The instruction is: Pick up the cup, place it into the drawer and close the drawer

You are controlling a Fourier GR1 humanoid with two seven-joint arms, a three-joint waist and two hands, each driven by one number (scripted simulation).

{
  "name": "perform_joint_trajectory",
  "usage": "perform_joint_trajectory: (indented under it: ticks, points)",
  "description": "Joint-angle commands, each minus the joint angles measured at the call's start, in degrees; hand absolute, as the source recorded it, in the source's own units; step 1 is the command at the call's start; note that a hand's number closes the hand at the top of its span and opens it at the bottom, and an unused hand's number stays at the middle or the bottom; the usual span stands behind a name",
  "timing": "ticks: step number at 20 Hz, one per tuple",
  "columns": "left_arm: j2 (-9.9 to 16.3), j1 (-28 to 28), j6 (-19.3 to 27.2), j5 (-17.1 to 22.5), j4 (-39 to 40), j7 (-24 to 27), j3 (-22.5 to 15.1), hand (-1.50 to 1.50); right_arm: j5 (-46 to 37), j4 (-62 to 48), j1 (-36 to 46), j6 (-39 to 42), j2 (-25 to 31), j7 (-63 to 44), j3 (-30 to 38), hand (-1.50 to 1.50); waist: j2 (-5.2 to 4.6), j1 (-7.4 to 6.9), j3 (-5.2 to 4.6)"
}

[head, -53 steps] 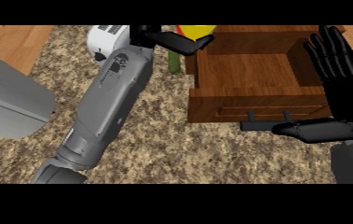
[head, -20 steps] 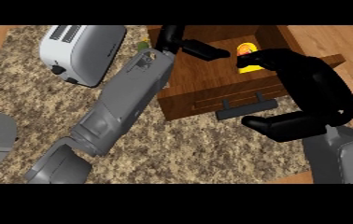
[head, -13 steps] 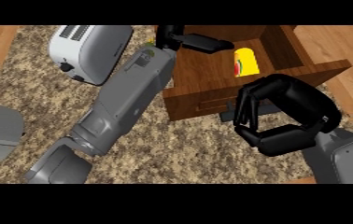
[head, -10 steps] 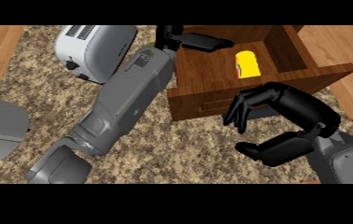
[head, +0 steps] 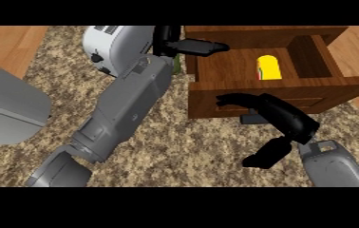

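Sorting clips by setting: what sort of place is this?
Most likely a kitchen: a speckled stone counter, a toaster and an open wooden drawer holding a yellow cup.

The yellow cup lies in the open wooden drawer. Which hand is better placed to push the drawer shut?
Probably the right hand: it is at the wooden drawer's front panel, fingers near the dark handle. The left hand is over the drawer's left wall, behind the front. The yellow cup is inside.

Two boxy grey forearms with panel seams and small dark fittings, black glossy left hand (head: 184, 44) with thick flat fingers, black right hand (head: 280, 122) with slim segmented fingers
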State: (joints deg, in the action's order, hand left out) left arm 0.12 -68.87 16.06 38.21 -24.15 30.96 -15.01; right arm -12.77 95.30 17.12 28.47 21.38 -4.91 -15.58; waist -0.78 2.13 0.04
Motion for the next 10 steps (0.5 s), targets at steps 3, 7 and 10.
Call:
perform_joint_trajectory:
  ticks: [3,7,10]
  points:
    - [0.36,4.29,-2.53,0.22,-2.03,1.43,0.92,-1.50,-12.06,-18.04,1.81,-5.49,-2.39,8.79,-5.53,-1.50,0.25,-3.54,0.04]
    - [2.36,5.90,-3.53,0.54,-4.17,2.01,1.77,-1.50,-17.87,-33.70,7.31,-10.99,-5.40,13.57,-6.84,1.50,-0.19,-5.30,0.10]
    - [4.33,9.05,-4.77,0.55,-8.47,0.04,1.22,-1.50,-18.09,-44.65,13.81,-12.05,-5.97,16.70,-3.70,1.50,0.27,-6.42,0.10]
